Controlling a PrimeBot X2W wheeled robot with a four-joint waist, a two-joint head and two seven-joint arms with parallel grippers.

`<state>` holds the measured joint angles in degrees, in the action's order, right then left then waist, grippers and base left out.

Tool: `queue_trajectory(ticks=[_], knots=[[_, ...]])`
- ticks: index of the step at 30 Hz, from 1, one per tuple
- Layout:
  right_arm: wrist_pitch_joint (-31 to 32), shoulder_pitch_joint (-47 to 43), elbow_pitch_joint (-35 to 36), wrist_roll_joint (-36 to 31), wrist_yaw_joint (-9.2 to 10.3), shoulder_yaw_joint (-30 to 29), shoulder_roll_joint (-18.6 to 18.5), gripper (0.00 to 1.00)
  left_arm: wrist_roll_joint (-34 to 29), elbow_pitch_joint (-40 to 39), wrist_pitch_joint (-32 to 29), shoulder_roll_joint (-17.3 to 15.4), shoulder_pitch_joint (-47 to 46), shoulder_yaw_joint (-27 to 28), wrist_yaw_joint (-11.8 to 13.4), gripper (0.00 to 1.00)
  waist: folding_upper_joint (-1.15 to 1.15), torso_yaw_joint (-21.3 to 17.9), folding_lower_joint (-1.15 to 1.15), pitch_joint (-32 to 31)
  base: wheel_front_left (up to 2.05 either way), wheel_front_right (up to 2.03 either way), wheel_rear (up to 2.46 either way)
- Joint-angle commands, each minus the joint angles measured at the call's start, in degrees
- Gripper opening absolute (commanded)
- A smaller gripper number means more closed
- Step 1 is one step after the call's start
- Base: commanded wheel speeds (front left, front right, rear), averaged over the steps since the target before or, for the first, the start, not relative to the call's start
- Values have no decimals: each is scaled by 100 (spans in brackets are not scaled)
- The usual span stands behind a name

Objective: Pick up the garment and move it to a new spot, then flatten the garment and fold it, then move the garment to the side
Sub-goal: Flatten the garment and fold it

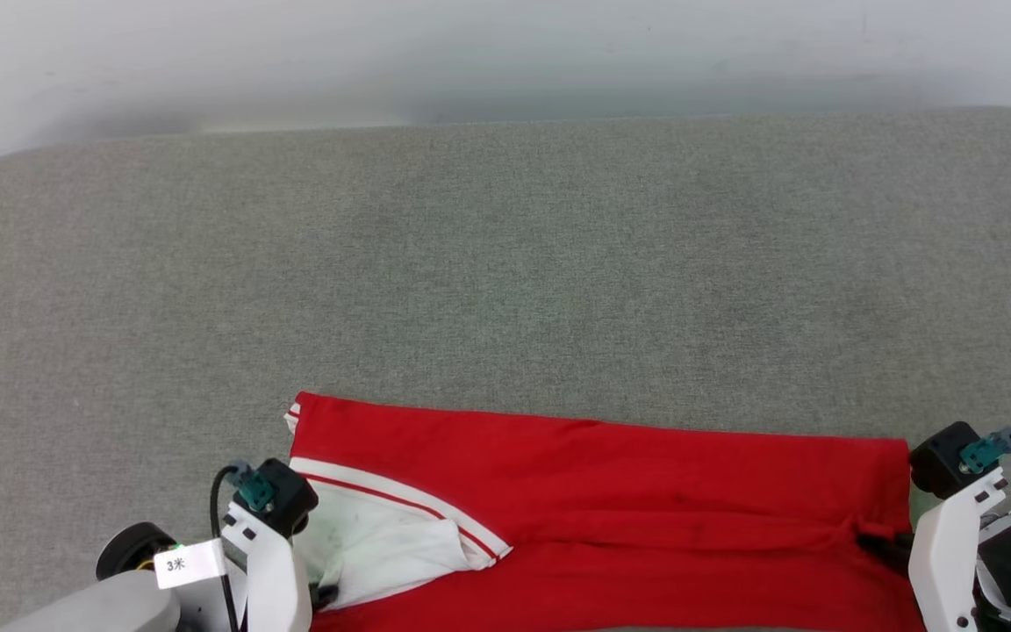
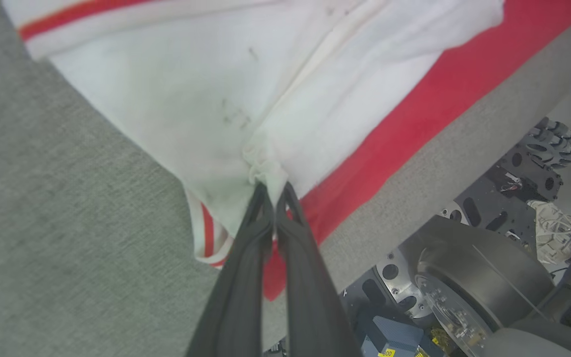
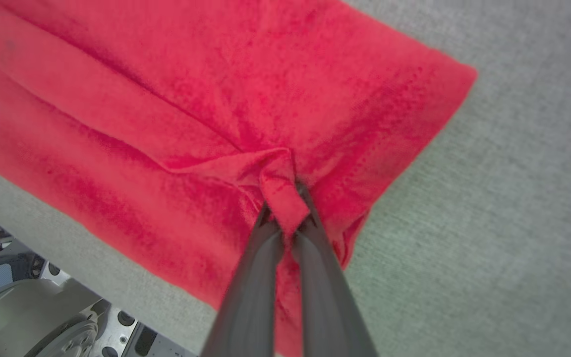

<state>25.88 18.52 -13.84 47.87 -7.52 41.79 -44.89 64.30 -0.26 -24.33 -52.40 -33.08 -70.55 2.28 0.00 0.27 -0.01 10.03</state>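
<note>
Position: the red, soft knit garment [image 1: 611, 491] lies in a long flat band along the near edge of the grey woven-cloth padded surface [image 1: 505, 263], spanning the space between the two arms; its white short sleeve [image 1: 374, 535], edged in red-white stripes, rests on top at the left end.

Grip state: the left gripper [image 2: 271, 191] has its dark fingers pressed together on a bunched pinch of the white sleeve cloth; the right gripper [image 3: 285, 198] is clamped likewise on a puckered fold of red cloth near the right end.

Handling, by judgement: the cloth looks light, limp and not fragile; it should sag between two holds and crease readily; a thin pinch could slip, so a hold should gather several layers; the two opposite ends appear the sound places to grasp for an even lift.

Count: one garment; one sleeve showing; two grippers, each with two fingers.
</note>
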Motion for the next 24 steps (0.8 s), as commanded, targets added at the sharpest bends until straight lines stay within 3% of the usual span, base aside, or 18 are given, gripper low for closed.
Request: queue_trajectory(ticks=[1, 2, 6, 10, 17, 24], knots=[[-98, -18, -121, -13, 7, -33, 87, 77, -22, 77, 191, 48, 44, 73, 46, 100, 0, -12, 1, -17, 0, 0, 0], [-147, 20, -111, -27, 8, -59, 77, 100, -35, 89, 280, 52, 58, 105, 80, 100, 0, -17, 1, -41, 0, 0, 0], [-295, 98, 53, -6, 6, -173, -31, 100, -126, 16, 582, -27, 97, 210, 194, 100, 0, -29, 1, -154, 0, 0, 0], [-412, 66, 441, 72, 5, -414, -248, 100, -248, -247, 1159, -173, 161, 462, 479, 100, 0, -36, 1, -291, 0, 0, 0], [-394, -254, 742, 454, 5, -1339, -461, 100, -453, -320, 2753, -157, 449, 1121, 1346, 100, 0, -14, 1, -315, 0, 0, 0], [51, -819, 433, 1176, 4, -2044, -244, 100, -721, -117, 3805, 162, 744, 1542, 2031, 100, 0, 81, 1, -191, 0, 0, 0]])
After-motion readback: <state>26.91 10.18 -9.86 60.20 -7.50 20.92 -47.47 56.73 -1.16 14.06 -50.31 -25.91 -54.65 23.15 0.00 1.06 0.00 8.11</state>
